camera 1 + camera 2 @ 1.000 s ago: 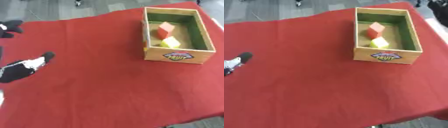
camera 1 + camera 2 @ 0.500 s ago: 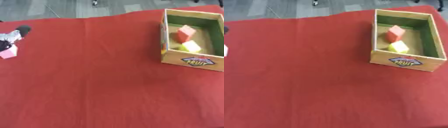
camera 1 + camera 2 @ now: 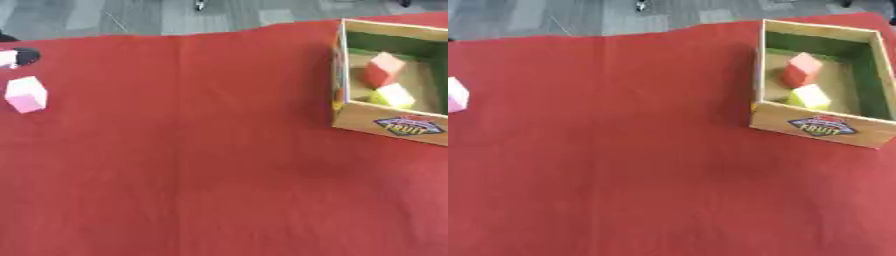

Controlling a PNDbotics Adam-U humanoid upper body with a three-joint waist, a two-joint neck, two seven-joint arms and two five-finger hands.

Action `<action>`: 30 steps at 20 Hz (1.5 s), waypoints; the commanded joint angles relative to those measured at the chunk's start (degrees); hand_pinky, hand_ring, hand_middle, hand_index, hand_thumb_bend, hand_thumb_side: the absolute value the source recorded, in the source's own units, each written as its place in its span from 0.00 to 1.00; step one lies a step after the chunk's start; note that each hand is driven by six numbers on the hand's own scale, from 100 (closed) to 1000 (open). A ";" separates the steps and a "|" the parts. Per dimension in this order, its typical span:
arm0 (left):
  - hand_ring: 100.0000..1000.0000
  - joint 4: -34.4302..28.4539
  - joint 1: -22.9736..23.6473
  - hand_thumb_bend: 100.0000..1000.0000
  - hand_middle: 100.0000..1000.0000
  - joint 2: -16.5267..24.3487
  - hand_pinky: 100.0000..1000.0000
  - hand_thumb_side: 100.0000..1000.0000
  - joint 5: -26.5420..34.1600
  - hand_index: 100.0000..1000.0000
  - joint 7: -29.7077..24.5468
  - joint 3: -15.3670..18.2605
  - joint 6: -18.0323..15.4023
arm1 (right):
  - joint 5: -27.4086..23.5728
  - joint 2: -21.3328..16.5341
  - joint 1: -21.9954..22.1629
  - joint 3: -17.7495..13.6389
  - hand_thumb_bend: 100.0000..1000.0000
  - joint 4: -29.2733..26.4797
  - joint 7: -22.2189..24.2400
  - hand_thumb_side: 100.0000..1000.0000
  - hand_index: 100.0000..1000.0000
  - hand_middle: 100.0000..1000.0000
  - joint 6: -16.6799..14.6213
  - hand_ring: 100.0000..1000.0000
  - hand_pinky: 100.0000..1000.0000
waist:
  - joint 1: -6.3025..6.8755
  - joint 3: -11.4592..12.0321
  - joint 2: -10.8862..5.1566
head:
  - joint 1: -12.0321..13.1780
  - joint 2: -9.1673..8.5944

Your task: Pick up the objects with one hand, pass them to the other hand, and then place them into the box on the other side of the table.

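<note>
Red tablecloth (image 3: 201,150), pink cube (image 3: 25,94), tan green-lined box (image 3: 820,124), red block (image 3: 801,69), yellow block (image 3: 809,96)

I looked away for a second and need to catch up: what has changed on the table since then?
The camera shifted, so the whole picture moved. The left hand, seemingly touching a pink cube half a second ago, now sits apart from it, at the left edge. The box keeps its red block and yellow block.

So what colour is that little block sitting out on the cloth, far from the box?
Pink block, clearest in the left eye view.
</note>
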 commanded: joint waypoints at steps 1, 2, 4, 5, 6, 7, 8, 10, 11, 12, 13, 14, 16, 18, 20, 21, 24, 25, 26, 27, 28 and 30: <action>0.76 4.71 -2.49 0.88 0.65 3.66 0.76 0.37 -1.15 0.81 -4.17 0.83 -2.17 | 0.95 -0.17 0.35 -1.18 0.00 -0.92 0.12 0.47 0.98 0.85 -0.46 1.00 0.96 | -0.34 -0.30 -0.72 | 1.22 -0.81; 0.76 6.02 -3.22 0.89 0.65 3.90 0.77 0.32 -1.69 0.81 -5.33 0.79 -2.94 | 1.19 0.25 0.57 -1.23 0.00 -0.92 0.10 0.47 0.98 0.85 -0.36 1.00 0.96 | -0.40 -0.47 -0.60 | 1.43 -0.97; 0.77 8.35 -4.74 0.91 0.66 4.35 0.77 0.24 -2.85 0.80 -7.56 0.62 -4.48 | 1.81 1.12 0.98 -1.17 0.00 -0.92 0.26 0.47 0.98 0.85 -0.11 1.00 0.96 | -0.49 -0.88 -0.33 | 1.70 -1.40; 0.77 9.44 -5.54 0.92 0.66 4.60 0.76 0.16 -3.58 0.80 -8.71 0.44 -5.20 | 2.20 1.58 1.12 -1.06 0.00 -0.92 0.46 0.47 0.97 0.85 -0.04 1.00 0.96 | -0.53 -1.13 -0.15 | 1.87 -1.64; 0.77 10.57 -6.40 0.92 0.67 4.86 0.76 0.15 -4.50 0.80 -10.01 0.17 -5.90 | 2.66 2.05 1.21 -0.92 0.00 -0.92 0.72 0.47 0.97 0.85 -0.01 1.00 0.96 | -0.57 -1.37 0.01 | 2.06 -1.86; 0.78 11.62 -7.16 0.92 0.68 5.09 0.77 0.11 -5.57 0.79 -11.32 -0.11 -6.54 | 3.11 2.46 1.25 -0.77 0.00 -0.92 0.98 0.47 0.97 0.85 -0.02 1.00 0.96 | -0.58 -1.61 0.17 | 2.26 -2.01; 0.79 12.65 -7.92 0.91 0.69 5.40 0.77 0.08 -7.10 0.79 -13.02 -0.54 -7.18 | 3.59 2.91 1.23 -0.58 0.00 -0.92 1.27 0.47 0.97 0.85 -0.02 1.00 0.96 | -0.57 -1.94 0.37 | 2.52 -2.12; 0.79 13.92 -9.18 0.88 0.70 5.89 0.77 0.04 -10.00 0.79 -16.66 -0.83 -8.53 | 4.53 3.74 1.14 -0.25 0.00 -0.92 1.73 0.47 0.97 0.84 -0.17 1.00 0.96 | -0.54 -2.54 0.79 | 3.03 -2.28; 0.79 14.22 -9.59 0.85 0.70 6.03 0.77 0.00 -10.98 0.78 -18.04 -0.70 -9.07 | 4.92 4.05 1.11 -0.13 0.00 -0.92 1.87 0.47 0.97 0.84 -0.29 1.00 0.95 | -0.53 -2.74 0.93 | 3.23 -2.31; 0.79 14.46 -9.99 0.85 0.71 6.21 0.77 0.00 -11.94 0.78 -19.41 -0.75 -9.54 | 5.33 4.43 1.13 -0.02 0.00 -0.92 2.00 0.47 0.97 0.84 -0.44 1.00 0.95 | -0.50 -3.07 1.15 | 3.69 -2.32; 0.79 14.70 -10.42 0.82 0.71 6.36 0.77 0.00 -12.99 0.77 -20.63 -0.85 -9.90 | 5.76 4.80 1.18 0.08 0.00 -0.92 2.13 0.47 0.97 0.84 -0.56 1.00 0.95 | -0.46 -3.35 1.36 | 4.13 -2.37; 0.79 14.98 -10.88 0.81 0.71 6.45 0.77 0.00 -14.18 0.76 -21.72 -0.94 -10.16 | 6.19 5.17 1.23 0.16 0.00 -0.92 2.25 0.47 0.97 0.84 -0.66 1.00 0.95 | -0.42 -3.60 1.55 | 4.51 -2.46; 0.79 15.69 -11.67 0.75 0.71 6.53 0.77 0.00 -16.38 0.75 -23.46 -0.96 -10.43 | 6.96 5.78 1.33 0.29 0.00 -0.92 2.39 0.47 0.97 0.84 -0.82 1.00 0.95 | -0.38 -4.01 1.86 | 5.19 -2.70; 0.79 16.93 -12.47 0.77 0.72 6.71 0.77 0.00 -18.45 0.75 -24.87 -0.67 -10.37 | 7.82 6.26 1.30 0.51 0.00 -0.92 2.53 0.47 0.97 0.84 -0.83 1.00 0.95 | -0.31 -4.56 2.18 | 5.98 -2.95; 0.79 18.43 -13.28 0.79 0.72 6.69 0.77 0.00 -20.30 0.75 -26.13 -0.27 -10.28 | 8.43 6.53 1.09 0.72 0.00 -0.92 2.53 0.47 0.97 0.84 -0.72 1.00 0.95 | -0.24 -4.97 2.44 | 6.45 -3.20; 0.79 19.20 -13.73 0.80 0.72 6.70 0.77 0.00 -21.46 0.75 -26.59 -0.09 -10.20 | 8.63 6.60 0.94 0.82 0.00 -0.92 2.53 0.47 0.97 0.84 -0.65 1.00 0.95 | -0.20 -5.15 2.57 | 6.54 -3.34; 0.79 21.46 -14.95 0.79 0.72 6.53 0.77 0.00 -24.79 0.75 -26.97 0.86 -9.91 | 9.27 6.80 0.55 1.19 0.00 -0.92 2.74 0.47 0.97 0.84 -0.61 1.00 0.95 | -0.12 -5.67 3.02 | 6.65 -3.83; 0.79 22.29 -15.23 0.78 0.72 6.43 0.77 0.00 -25.39 0.75 -26.86 1.28 -9.75 | 9.50 6.90 0.44 1.30 0.00 -0.92 2.81 0.46 0.97 0.84 -0.58 1.00 0.95 | -0.08 -5.84 3.18 | 6.74 -3.97; 0.79 23.23 -15.47 0.77 0.72 6.35 0.77 0.00 -26.01 0.75 -26.67 1.69 -9.46 | 9.76 7.02 0.30 1.40 0.00 -0.92 2.87 0.46 0.97 0.84 -0.55 1.00 0.95 | -0.05 -6.09 3.37 | 6.85 -4.13; 0.79 24.27 -15.74 0.77 0.72 6.23 0.77 0.00 -26.65 0.74 -26.41 2.11 -9.13 | 10.01 7.16 0.17 1.51 0.00 -0.92 2.94 0.46 0.97 0.84 -0.55 1.00 0.95 | -0.03 -6.34 3.54 | 6.94 -4.26; 0.79 25.44 -16.05 0.76 0.72 6.02 0.77 0.00 -27.23 0.74 -26.10 2.58 -8.71 | 10.25 7.32 0.05 1.61 0.00 -0.92 3.01 0.46 0.97 0.84 -0.60 1.00 0.95 | -0.01 -6.61 3.70 | 6.99 -4.39; 0.79 27.80 -16.74 0.75 0.72 5.51 0.77 0.00 -28.26 0.73 -25.64 3.24 -8.09 | 10.73 7.69 -0.06 1.74 0.00 -0.92 3.10 0.46 0.97 0.84 -0.69 1.00 0.95 | 0.03 -7.07 4.00 | 7.12 -4.72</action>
